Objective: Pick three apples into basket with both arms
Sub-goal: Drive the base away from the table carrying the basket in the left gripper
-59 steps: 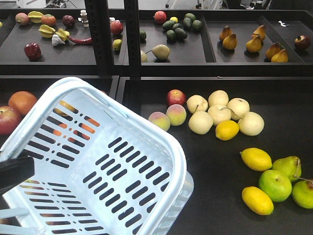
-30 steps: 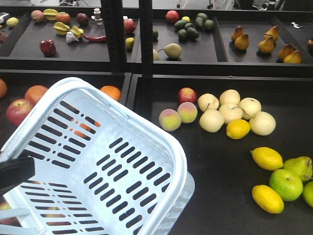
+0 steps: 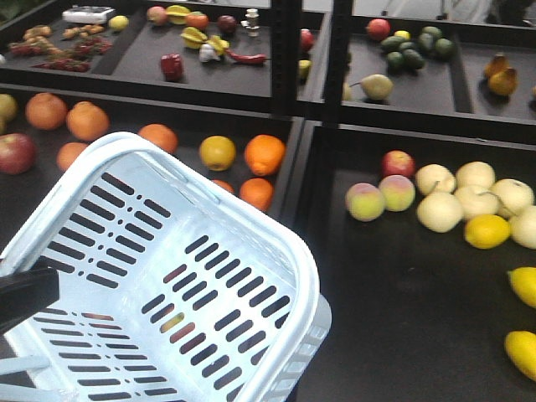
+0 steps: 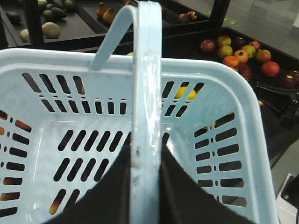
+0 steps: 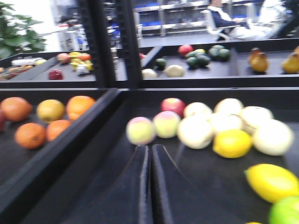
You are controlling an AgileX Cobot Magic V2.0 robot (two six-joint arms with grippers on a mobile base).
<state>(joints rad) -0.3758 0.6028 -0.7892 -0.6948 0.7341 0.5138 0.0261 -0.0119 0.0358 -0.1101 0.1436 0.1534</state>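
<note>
In L gripper [image 4: 145,155], pale-blue slotted basket [image 4: 212,72] (handle [image 4: 147,70] clamped); R gripper [image 5: 150,150] jaws closed, empty.

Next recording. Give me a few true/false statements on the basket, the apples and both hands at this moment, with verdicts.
1. The basket holds no fruit. True.
2. The left hand is shut on the basket's handle. True.
3. The right hand carries an apple. False: it is shut and empty.
4. In the front view, the red apple lies nearer the camera than the two peaches. False: it lies just behind them.
</note>
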